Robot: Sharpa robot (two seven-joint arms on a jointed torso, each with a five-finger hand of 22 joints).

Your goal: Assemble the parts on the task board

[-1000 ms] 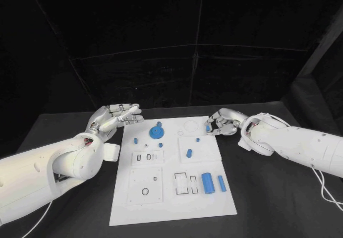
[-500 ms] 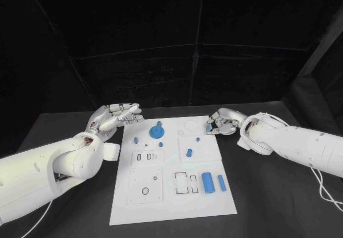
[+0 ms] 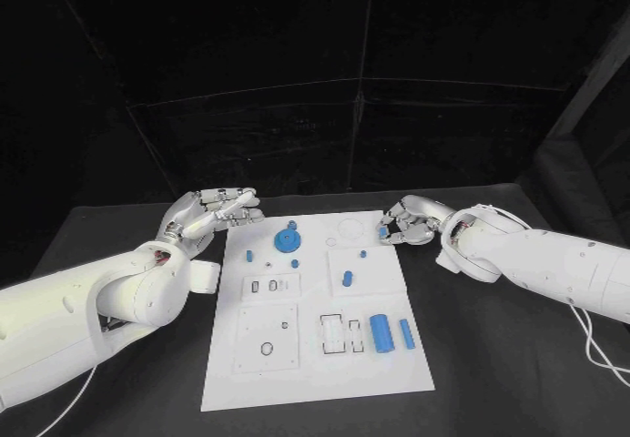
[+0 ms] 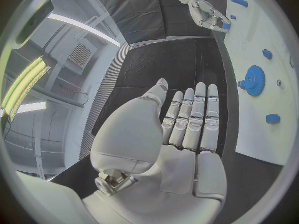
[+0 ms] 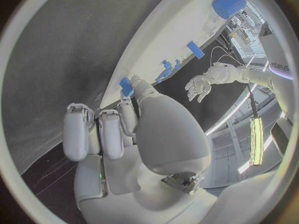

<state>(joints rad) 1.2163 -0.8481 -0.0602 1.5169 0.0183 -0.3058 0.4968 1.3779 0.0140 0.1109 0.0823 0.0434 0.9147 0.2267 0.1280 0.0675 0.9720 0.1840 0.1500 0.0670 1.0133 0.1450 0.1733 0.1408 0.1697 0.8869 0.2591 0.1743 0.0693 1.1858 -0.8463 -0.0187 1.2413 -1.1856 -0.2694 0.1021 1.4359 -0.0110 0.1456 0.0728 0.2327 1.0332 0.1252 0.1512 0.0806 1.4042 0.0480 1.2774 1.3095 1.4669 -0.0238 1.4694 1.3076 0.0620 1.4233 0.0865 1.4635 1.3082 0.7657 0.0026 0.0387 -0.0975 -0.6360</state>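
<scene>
White board: I see the task board lying flat mid-surface, between my two arms, on the black surface.
Right robot hand: my right robot hand sits at the board's far right edge, fingers curled, pinching a small blue part between thumb and fingertip, right at the board's rim.
Left robot hand: my left robot hand hangs just off the board's far left corner, fingers straight and side by side, holding nothing.
Other parts: a blue gear stands near the left robot hand; a blue cylinder and a slimmer blue bar lie nearer me.
Hard to tell: in the head view the pinched part is mostly hidden by fingers.
</scene>
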